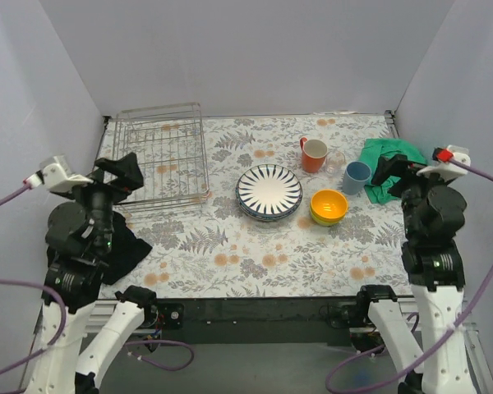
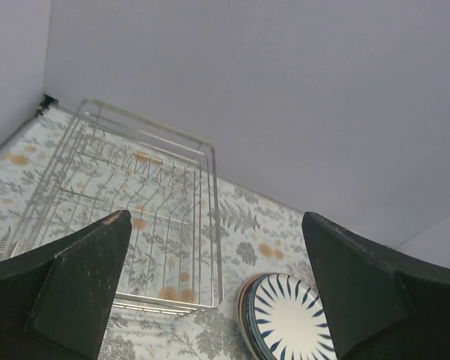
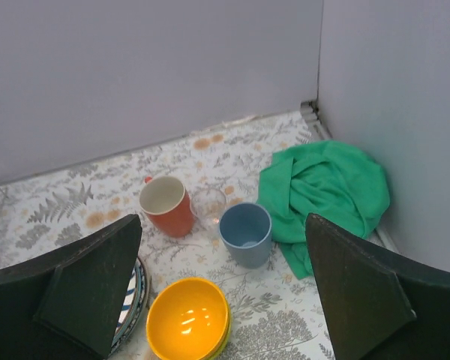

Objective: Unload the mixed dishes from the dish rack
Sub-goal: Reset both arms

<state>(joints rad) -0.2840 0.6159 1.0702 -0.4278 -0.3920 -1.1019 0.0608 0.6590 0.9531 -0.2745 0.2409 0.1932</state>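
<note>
The dish rack (image 1: 160,156) is a silver wire rack standing at the back left with nothing in it; the left wrist view shows its bare wires (image 2: 135,202). A stack of plates (image 1: 269,192) topped by a dark-and-white striped one (image 2: 289,319) lies mid-table. To its right stand nested orange-yellow bowls (image 1: 329,205) (image 3: 187,319), an orange mug (image 1: 314,154) (image 3: 165,204), a small clear glass (image 1: 336,160) (image 3: 208,204) and a light-blue cup (image 1: 357,176) (image 3: 246,232). My left gripper (image 1: 123,172) (image 2: 214,217) hovers open near the rack's front left. My right gripper (image 1: 392,171) (image 3: 223,221) hangs open at the right, empty.
A crumpled green cloth (image 1: 390,164) (image 3: 326,191) lies at the back right corner, just right of the blue cup. A black cloth (image 1: 123,246) lies at the near left under the left arm. Grey walls close in the table on three sides.
</note>
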